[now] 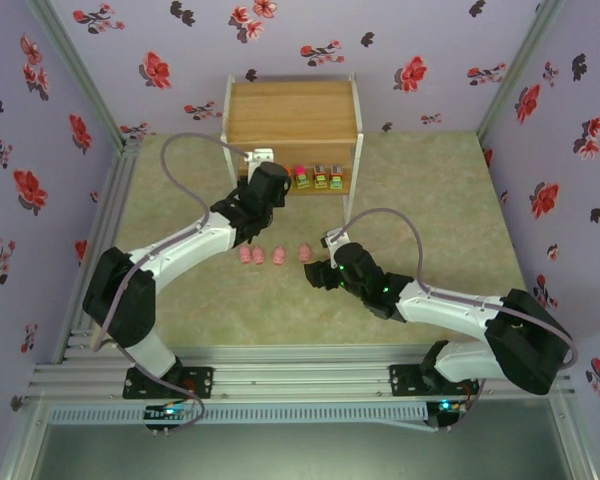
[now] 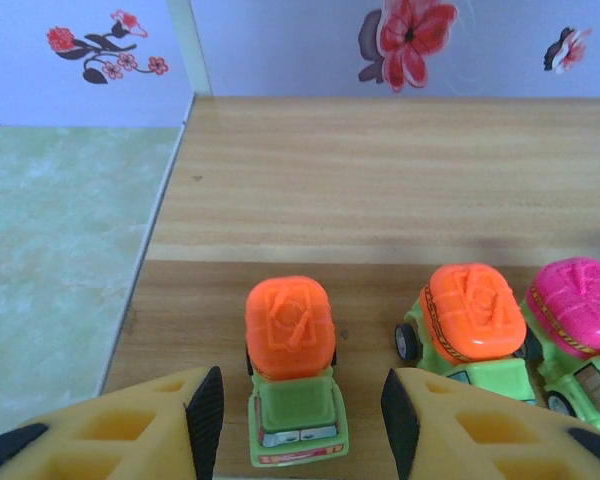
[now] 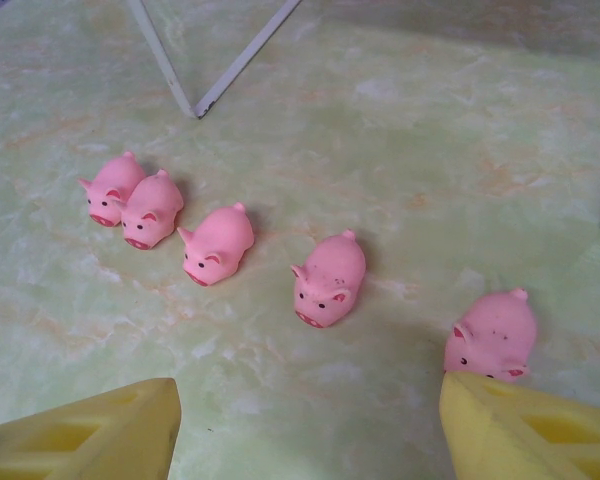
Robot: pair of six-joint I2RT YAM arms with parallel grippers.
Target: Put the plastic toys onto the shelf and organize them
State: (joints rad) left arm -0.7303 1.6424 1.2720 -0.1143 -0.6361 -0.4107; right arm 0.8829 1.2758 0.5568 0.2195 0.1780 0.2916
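Walls (image 1: 130, 30): 3 lilac panels, printed with red and dark flowers.
Corner strips (image 1: 77, 75): 2, pale, at the rear corners.
Floor mat (image 1: 430, 200): pale green, marbled.
Near edge: grey metal rails (image 1: 300, 380).
Light: even, probably overhead; shadows soft.

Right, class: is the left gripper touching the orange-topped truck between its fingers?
Apart. The left wrist view shows the bare shelf either side of the orange-topped truck, between it and each finger of the left gripper.
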